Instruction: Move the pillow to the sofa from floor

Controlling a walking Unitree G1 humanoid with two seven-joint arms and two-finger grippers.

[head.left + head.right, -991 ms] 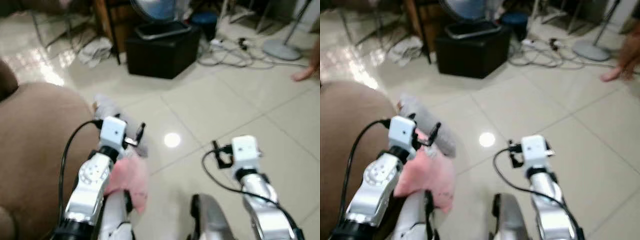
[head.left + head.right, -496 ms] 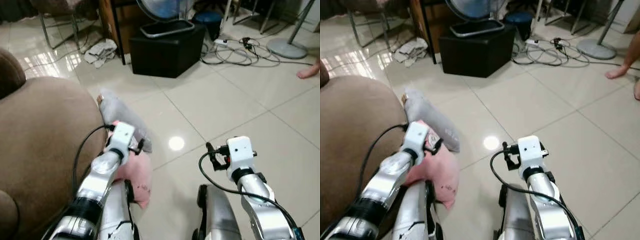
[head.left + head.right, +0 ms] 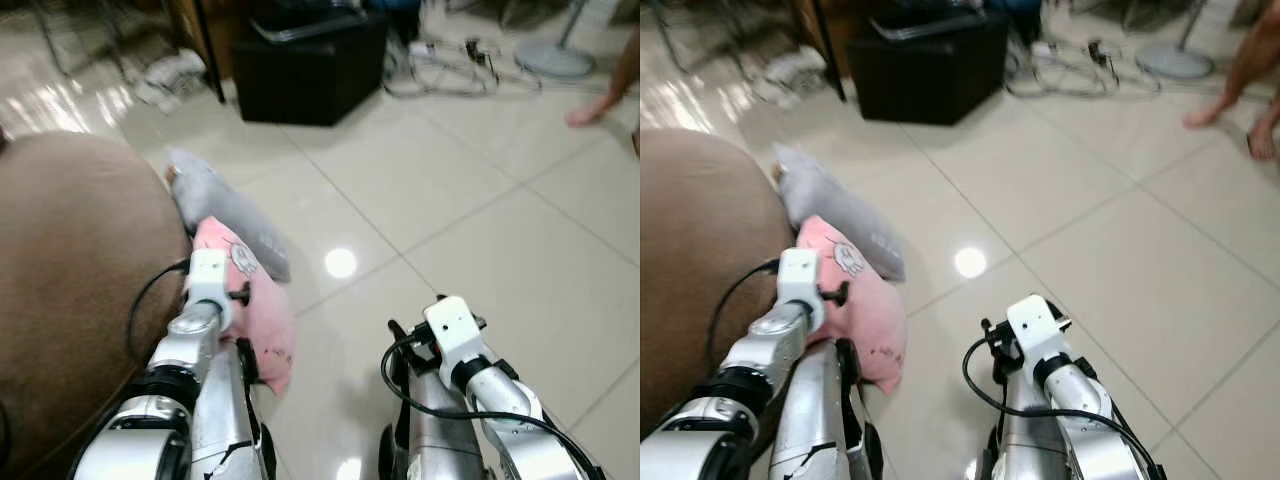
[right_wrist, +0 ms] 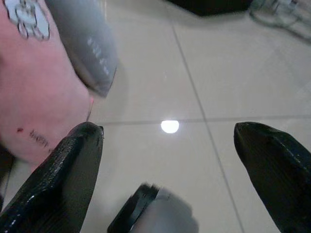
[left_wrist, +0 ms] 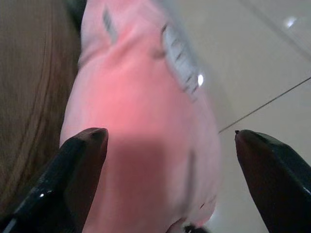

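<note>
Down on the glossy beige tiled floor, the soft pink pillow with a small cartoon print lies against the side of the brown fabric sofa, touching a grey pillow that lies just beyond it. Seen from the wrist, the left gripper hovers right over the pink pillow with its black fingers spread wide to either side of it. Off to the right, the right gripper hangs above bare tiles, likewise spread and holding nothing, while a black box-shaped stand sits farther back near tangled cables.
</note>
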